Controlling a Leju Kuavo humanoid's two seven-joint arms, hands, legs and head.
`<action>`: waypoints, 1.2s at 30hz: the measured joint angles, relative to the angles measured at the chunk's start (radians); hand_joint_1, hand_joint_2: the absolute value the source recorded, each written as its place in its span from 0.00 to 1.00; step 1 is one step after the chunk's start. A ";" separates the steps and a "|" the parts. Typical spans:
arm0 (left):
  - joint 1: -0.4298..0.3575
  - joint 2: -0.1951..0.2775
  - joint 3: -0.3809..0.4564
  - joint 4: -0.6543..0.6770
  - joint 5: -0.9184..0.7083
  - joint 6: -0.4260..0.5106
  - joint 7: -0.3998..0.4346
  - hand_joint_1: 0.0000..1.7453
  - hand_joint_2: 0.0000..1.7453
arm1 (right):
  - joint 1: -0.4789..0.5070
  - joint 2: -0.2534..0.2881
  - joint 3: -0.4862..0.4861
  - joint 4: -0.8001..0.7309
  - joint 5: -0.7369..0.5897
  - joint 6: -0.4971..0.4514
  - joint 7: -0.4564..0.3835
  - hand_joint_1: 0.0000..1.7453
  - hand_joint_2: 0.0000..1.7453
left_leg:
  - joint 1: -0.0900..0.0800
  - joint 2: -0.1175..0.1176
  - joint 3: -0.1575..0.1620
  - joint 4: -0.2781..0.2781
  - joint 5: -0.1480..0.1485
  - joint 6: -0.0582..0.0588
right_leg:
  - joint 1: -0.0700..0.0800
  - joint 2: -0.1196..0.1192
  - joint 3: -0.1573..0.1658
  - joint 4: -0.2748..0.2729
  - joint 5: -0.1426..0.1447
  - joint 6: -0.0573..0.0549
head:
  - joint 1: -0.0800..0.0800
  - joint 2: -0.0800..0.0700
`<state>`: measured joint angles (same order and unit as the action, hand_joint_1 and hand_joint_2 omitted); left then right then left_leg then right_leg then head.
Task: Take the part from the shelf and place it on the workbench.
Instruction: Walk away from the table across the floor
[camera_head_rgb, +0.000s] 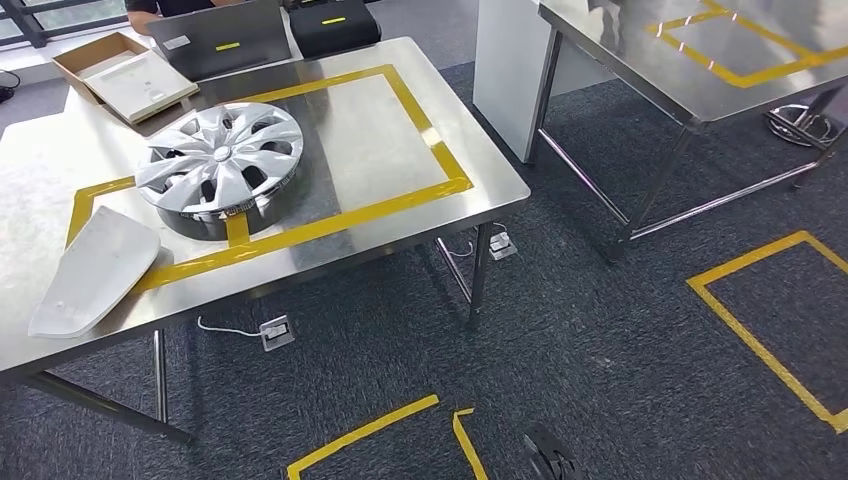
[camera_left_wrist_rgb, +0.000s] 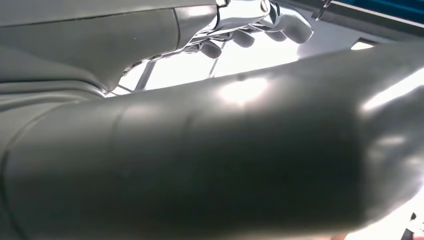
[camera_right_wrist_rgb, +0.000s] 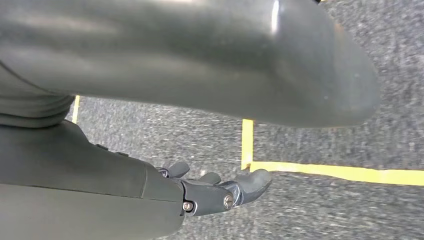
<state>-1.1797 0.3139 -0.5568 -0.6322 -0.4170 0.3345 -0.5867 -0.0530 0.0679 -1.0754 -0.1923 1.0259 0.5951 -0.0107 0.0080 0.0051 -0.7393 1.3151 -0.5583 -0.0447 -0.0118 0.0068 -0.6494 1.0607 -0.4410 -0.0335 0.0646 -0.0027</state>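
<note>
Looking down, the head view had a hubcap (camera_head_rgb: 220, 160) lying face-up at upper left on the steel surface (camera_head_rgb: 400, 150), astride yellow tape, with a white panel (camera_head_rgb: 95, 270) just beside it. Either could be the part; I could not tell which. The hubcap seemed light, stiff, slick plastic, best taken by its rim or a spoke gap. In the left wrist view, the left hand (camera_left_wrist_rgb: 200, 150) showed bent fingers (camera_left_wrist_rgb: 295, 32), their hold unclear. In the right wrist view, the right hand (camera_right_wrist_rgb: 165, 192) hung over carpet (camera_right_wrist_rgb: 325, 210), fingers loosely apart, holding nothing.
</note>
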 joint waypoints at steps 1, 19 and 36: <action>0.000 0.000 0.000 0.001 0.000 0.001 0.001 0.00 0.00 | 0.000 0.000 0.000 0.000 0.000 0.000 0.000 0.00 0.00 | -0.001 -0.001 0.028 -0.018 0.020 0.005 | 0.002 0.000 -0.015 0.000 0.012 0.000 | 0.000 0.000; 0.020 -0.028 -0.005 -0.010 -0.021 0.029 0.017 0.00 0.00 | -0.005 0.004 0.000 0.000 0.002 0.017 0.010 0.00 0.00 | -0.006 0.006 0.046 -0.276 0.181 0.049 | -0.008 -0.001 0.043 0.099 -0.068 0.065 | 0.002 0.000; 0.026 -0.002 -0.002 -0.013 -0.029 0.011 0.003 0.00 0.00 | -0.006 0.001 -0.001 0.000 0.035 0.016 0.036 0.00 0.00 | -0.020 -0.005 0.208 -0.252 0.028 0.040 | 0.003 -0.004 -0.047 -0.003 0.056 0.013 | 0.000 0.000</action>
<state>-1.1542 0.3118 -0.5588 -0.6450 -0.4458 0.3458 -0.5837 -0.0587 0.0685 -1.0761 -0.1923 1.0611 0.6115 0.0251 -0.0120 0.0003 -0.5317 1.0626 -0.5300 -0.0047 -0.0085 0.0031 -0.6965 1.0580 -0.3855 -0.0207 0.0645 -0.0027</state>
